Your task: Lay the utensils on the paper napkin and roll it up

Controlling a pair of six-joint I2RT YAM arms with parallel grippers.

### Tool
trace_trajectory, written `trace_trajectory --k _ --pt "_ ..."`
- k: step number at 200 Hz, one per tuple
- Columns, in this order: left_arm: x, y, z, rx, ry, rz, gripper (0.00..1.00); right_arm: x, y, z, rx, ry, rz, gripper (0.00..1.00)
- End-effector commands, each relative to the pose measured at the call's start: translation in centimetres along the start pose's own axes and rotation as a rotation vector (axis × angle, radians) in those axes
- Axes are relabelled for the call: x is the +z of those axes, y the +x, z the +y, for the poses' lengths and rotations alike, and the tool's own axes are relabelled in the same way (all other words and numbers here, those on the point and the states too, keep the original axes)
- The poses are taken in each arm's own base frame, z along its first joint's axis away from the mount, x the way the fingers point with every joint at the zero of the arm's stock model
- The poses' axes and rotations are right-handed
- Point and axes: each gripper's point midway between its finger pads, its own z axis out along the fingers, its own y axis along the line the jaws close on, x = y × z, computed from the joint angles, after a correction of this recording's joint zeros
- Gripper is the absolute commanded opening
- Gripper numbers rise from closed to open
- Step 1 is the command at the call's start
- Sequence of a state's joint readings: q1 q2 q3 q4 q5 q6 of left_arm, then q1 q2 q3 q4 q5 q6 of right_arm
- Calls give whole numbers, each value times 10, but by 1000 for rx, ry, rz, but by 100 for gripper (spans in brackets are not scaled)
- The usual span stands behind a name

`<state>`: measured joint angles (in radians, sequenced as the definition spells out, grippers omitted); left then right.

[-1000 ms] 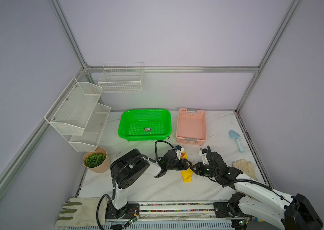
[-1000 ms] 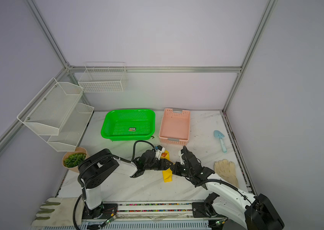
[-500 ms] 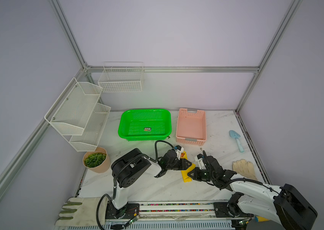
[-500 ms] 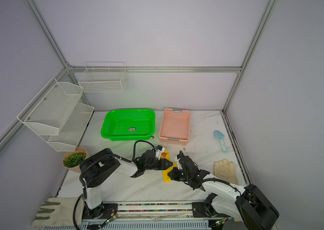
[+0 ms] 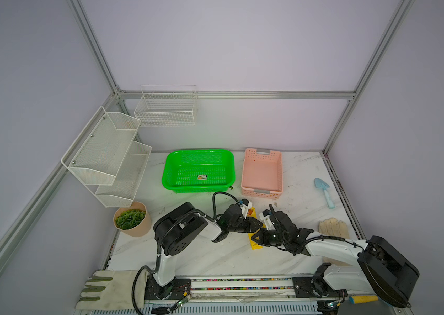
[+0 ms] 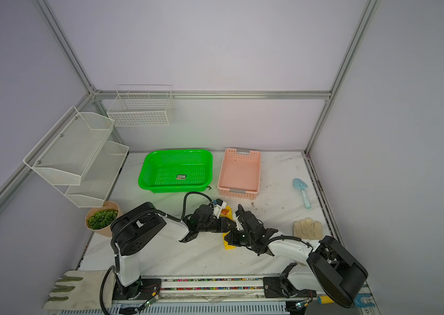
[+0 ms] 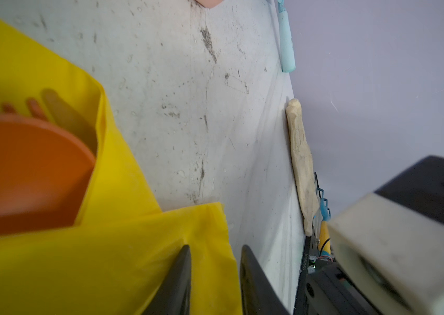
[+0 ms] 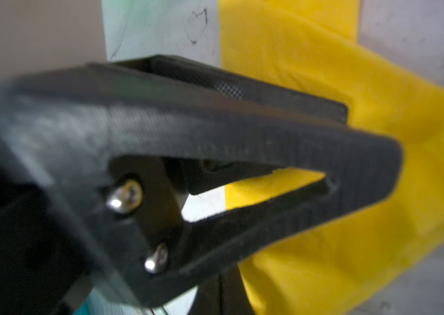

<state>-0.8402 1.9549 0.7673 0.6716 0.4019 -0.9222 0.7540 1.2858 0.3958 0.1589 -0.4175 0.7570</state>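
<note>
The yellow paper napkin point(image 5: 256, 246) point(image 6: 229, 246) lies folded on the marble table between my two grippers. In the left wrist view the napkin point(image 7: 122, 191) wraps the utensils: an orange spoon bowl point(image 7: 24, 174) and fork tines point(image 7: 34, 107) show at the fold's open end; the knife is hidden. The spoon point(image 6: 225, 211) also peeks out in a top view. My left gripper point(image 5: 260, 225) point(image 7: 215, 272) is narrowly open, and a napkin flap lies between its fingers point(image 7: 180, 281). My right gripper point(image 5: 253, 237) point(image 8: 225, 289) is shut, its tips at the napkin's point(image 8: 351, 136) near end.
A green basket point(image 5: 199, 150) and a pink basket point(image 5: 261, 192) stand behind the napkin. A light-blue trowel point(image 5: 324, 191) and a beige glove point(image 5: 333, 227) lie at the right. A plant pot point(image 5: 132, 222) and wire shelves point(image 5: 106, 152) are at the left.
My right gripper has slid left and lower, from beside the napkin onto its near end. The left gripper's jaws have narrowed a little around the flap.
</note>
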Motion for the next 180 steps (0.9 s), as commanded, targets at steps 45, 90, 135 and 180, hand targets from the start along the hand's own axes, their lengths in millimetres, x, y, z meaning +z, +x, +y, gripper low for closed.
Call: trace_trajectory --k 45,90,135,180 --pt "3 23 61 -44 -192 89 31 10 -16 11 -43 -5 -30 0" --pt "2 19 62 -41 -196 82 30 18 -14 2 -41 20 -14 0" --pt "2 19 67 -35 -209 87 29 15 0 -15 -7 58 4 0" --pt "-1 19 73 -34 -224 89 29 5 18 -32 44 70 8 0"
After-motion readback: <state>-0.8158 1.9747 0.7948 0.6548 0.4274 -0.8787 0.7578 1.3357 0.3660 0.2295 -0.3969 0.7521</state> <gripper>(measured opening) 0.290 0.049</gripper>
